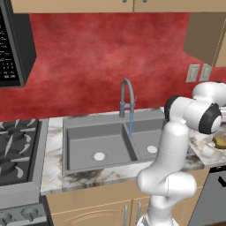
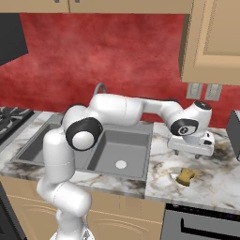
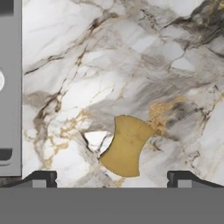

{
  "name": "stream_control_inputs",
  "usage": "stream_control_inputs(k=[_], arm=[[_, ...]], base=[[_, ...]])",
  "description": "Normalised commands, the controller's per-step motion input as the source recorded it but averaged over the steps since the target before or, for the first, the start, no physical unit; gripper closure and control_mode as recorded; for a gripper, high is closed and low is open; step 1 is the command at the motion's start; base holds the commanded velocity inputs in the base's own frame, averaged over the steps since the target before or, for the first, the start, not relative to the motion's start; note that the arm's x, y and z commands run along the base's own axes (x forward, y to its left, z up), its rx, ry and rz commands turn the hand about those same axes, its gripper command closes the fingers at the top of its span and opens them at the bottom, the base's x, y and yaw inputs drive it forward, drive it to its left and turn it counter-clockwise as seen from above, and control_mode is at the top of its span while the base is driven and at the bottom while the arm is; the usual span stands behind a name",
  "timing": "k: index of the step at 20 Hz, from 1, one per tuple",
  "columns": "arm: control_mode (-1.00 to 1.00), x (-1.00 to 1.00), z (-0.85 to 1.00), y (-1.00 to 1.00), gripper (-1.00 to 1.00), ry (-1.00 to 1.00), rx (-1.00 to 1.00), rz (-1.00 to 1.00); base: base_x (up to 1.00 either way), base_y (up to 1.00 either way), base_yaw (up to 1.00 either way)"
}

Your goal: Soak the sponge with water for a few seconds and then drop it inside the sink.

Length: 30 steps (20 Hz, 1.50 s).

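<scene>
Left base view: the wide grey rectangular double-basin sink (image 1: 79, 145) is set in the marble table (image 1: 57, 176); a thin light-blue stream of water (image 1: 130, 125) falls from the grey arched faucet (image 1: 126, 98) near the centre divider. The small yellow-tan blocky sponge (image 1: 220, 141) lies on the table well to the right of the sink, beyond the white arm.

Right base view: the pincer (image 2: 197, 149) hangs above the table to the right of the sink; the sponge (image 2: 186, 176) lies on the table just below and nearer the front edge.

Hand view: the pincer (image 3: 112, 178) stands wide open and empty. The sponge (image 3: 126, 146) lies between the finger lines, slightly ahead, its long axis running roughly along the view's height, the sink rim at the left edge.
</scene>
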Motion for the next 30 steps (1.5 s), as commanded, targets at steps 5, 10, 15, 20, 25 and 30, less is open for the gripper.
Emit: stream_control_inputs(k=[5,10,15,20,25,30], arm=[[-1.0,0.0,0.0,0.0,-1.0,0.0,0.0,-0.06],[-1.0,0.0,-0.06,0.0,-1.0,0.0,0.0,-0.05],[-1.0,-0.03,-0.15,-0.01,-1.0,0.0,0.0,-0.04],[-1.0,0.0,-0.33,0.0,-1.0,0.0,0.0,-0.05],[-1.0,0.0,-0.29,0.0,-1.0,0.0,0.0,-0.04],[-1.0,0.0,-0.27,0.0,-1.0,0.0,0.0,-0.03]], base=[[0.0,0.0,0.0],[0.0,0.0,0.0],[0.0,0.0,0.0],[0.0,0.0,0.0],[0.0,0.0,0.0],[0.0,0.0,0.0]])
